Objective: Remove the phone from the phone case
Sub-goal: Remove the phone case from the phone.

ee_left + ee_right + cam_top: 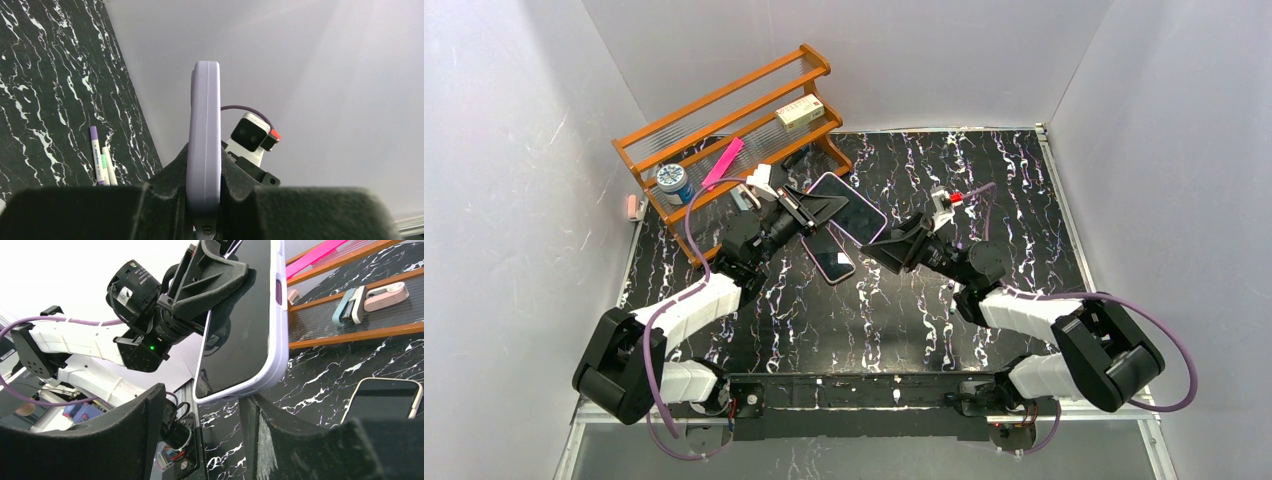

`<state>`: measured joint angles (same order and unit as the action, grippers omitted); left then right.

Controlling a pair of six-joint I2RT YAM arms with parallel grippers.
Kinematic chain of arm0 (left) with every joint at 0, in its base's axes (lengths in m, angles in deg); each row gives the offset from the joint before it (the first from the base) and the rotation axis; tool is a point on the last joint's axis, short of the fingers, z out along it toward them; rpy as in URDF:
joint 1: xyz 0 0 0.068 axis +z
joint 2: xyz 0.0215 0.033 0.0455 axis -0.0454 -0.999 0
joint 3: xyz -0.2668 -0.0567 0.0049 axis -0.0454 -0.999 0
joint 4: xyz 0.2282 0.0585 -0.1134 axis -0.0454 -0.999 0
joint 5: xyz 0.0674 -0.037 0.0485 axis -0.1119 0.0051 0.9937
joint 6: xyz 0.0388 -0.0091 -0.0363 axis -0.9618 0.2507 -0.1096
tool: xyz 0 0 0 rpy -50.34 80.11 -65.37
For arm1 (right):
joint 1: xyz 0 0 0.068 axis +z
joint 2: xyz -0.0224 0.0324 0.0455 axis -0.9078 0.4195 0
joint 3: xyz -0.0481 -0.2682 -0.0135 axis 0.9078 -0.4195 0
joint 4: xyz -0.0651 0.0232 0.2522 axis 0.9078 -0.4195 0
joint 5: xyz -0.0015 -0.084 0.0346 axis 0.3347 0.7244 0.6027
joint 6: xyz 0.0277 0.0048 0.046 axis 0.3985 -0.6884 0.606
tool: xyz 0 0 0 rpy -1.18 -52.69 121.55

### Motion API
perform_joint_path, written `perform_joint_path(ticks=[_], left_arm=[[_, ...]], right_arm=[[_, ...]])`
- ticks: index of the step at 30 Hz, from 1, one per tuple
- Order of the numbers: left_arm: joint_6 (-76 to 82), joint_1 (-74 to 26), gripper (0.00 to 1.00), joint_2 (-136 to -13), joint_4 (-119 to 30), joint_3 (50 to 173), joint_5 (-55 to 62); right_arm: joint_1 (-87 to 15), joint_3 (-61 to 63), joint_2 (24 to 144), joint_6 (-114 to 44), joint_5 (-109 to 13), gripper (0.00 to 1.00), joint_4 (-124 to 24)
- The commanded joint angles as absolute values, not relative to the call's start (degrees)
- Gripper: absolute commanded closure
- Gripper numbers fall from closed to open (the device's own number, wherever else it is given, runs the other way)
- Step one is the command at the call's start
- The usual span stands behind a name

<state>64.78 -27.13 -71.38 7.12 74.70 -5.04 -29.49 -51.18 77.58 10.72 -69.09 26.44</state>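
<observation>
Black marbled table [1024,230], white walls, an orange rack [724,110] at the far left.
The left gripper [812,210] is clenched on the lavender phone case [852,208] and holds it raised on edge, left of centre. The right gripper [876,247] has its fingers apart around the case's lower corner. A phone [832,262] lies flat on the table beneath the case.

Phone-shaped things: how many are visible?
2. The lilac case is clamped in the left gripper, raised above the table; a phone lies flat on it nearby. Others may hide behind arms.
</observation>
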Motion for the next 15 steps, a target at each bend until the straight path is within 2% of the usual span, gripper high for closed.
perform_joint_path(ticks=[1,8,15], left_arm=[[66.4,-27.4,1.00,-69.0,12.3,75.4,-4.8],[68.3,-27.4,1.00,-69.8,12.3,75.5,-5.6],[73.1,-27.4,1.00,-72.1,12.3,76.2,-9.6]], right_arm=[[-29.2,-48.0,78.9,9.4,-69.0,0.41,32.8],[-29.2,-48.1,80.5,6.2,-70.8,0.74,35.0],[-29.2,-46.7,78.6,-11.2,-74.7,0.99,30.4]])
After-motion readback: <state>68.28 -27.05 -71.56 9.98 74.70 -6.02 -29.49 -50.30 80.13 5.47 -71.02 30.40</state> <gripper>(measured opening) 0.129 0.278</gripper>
